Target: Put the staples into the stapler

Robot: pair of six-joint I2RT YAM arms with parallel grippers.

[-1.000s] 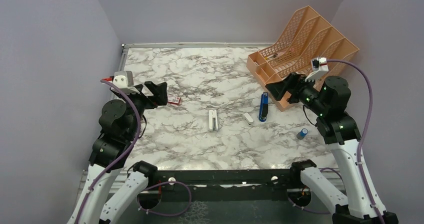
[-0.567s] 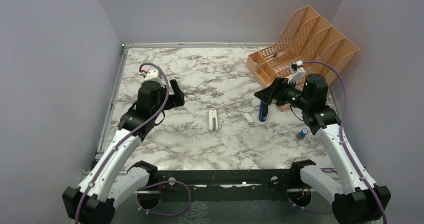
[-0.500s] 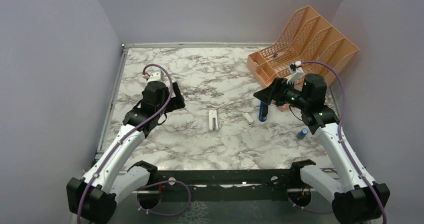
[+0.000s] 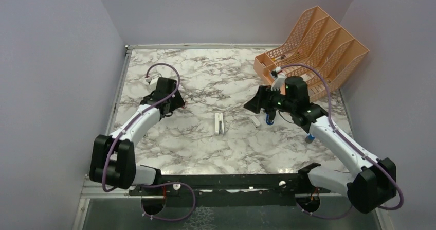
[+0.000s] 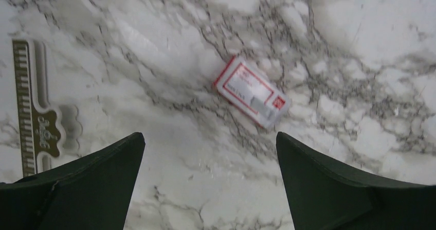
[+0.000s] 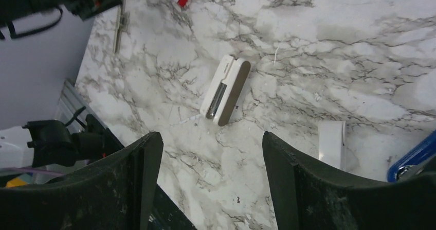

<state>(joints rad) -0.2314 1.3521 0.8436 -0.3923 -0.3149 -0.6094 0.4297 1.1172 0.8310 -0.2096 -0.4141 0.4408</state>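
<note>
The white stapler (image 4: 219,122) lies near the middle of the marble table, its silver channel showing in the right wrist view (image 6: 225,90). The red-and-white box (image 5: 252,92) lies on the table at the left. A small grey strip (image 5: 258,105) sits on the box's right end; I cannot tell whether it is the staples. My left gripper (image 4: 175,102) is open and empty just above the box, its jaws wide apart in its own view (image 5: 208,137). My right gripper (image 4: 252,105) is open and empty right of the stapler, seen in its wrist view (image 6: 211,137).
A small white stub (image 4: 255,121) and a blue-and-black tool (image 4: 270,114) lie under the right arm. A blue cap (image 4: 310,137) stands at the right. An orange file rack (image 4: 313,45) fills the far right corner. A brown ruler-like strip (image 5: 31,111) lies left of the box.
Both arms have stretched forward and down over the table. The left gripper moved over the red-and-white box. The right gripper swung left towards the stub and stapler.
</note>
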